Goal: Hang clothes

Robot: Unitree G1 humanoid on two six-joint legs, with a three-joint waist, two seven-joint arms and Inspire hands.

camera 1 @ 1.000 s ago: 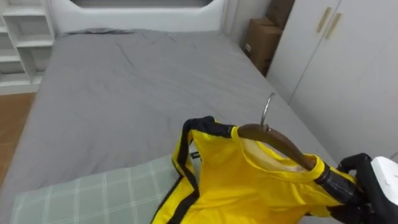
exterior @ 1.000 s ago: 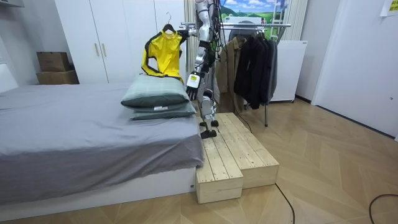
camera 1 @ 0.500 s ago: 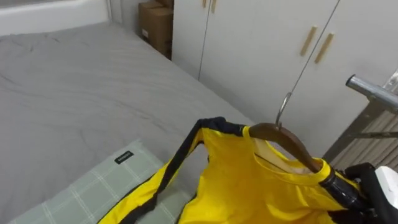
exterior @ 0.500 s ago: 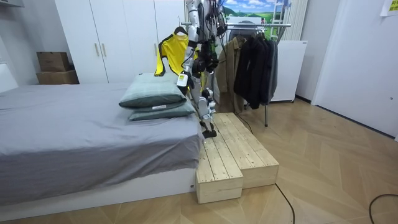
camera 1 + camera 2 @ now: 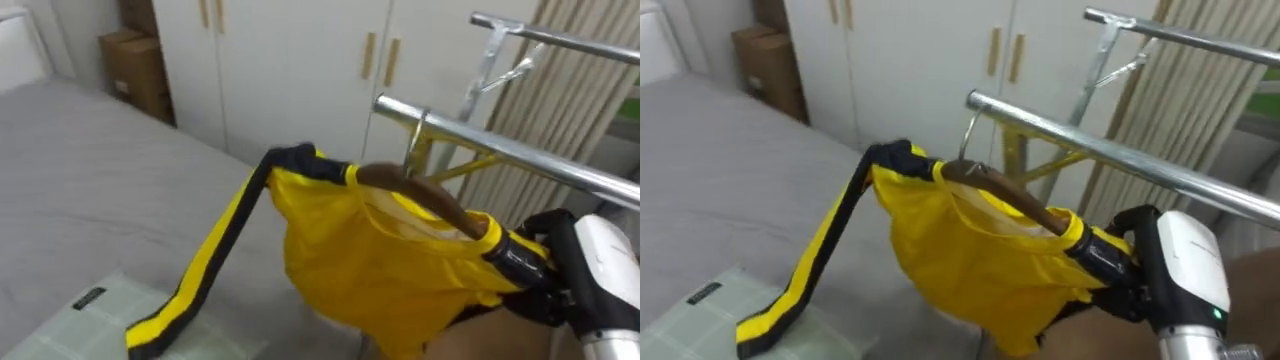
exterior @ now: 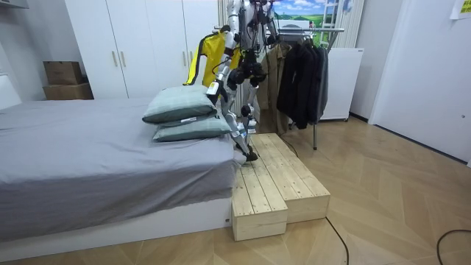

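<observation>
Right hand (image 5: 556,270), low at the right of the eye views: dark fingers curled tight round one end of a brown curved wooden hanger (image 5: 420,192), gripping through the shoulder of a bright yellow garment with black trim (image 5: 370,260).

- Garment is draped on the hanger and hangs to the left of and below the hand. One long yellow-and-black strip trails down towards a pale green checked pillow (image 5: 90,310), well below and left of the hand.
- The hanger's thin metal hook (image 5: 415,140) stands up and left of the hand, against the near end of a shiny silver metal rack rail (image 5: 480,145). Whether the hook is over the rail I cannot tell.
- The rail runs above the hand, out to the right.
- Beyond the hand: white wardrobe doors with pale wooden handles (image 5: 300,70). Far left of the hand: brown cardboard boxes (image 5: 140,65) and a grey-sheeted bed (image 5: 80,180).

Room view: robot on a low pale wooden plank platform (image 6: 272,184) at the bed's side, leaning towards the rack, garment raised high. Left hand (image 6: 213,88) low, next to the pillows; its state too small to read. Dark coats (image 6: 302,70) hang further along the rack.
</observation>
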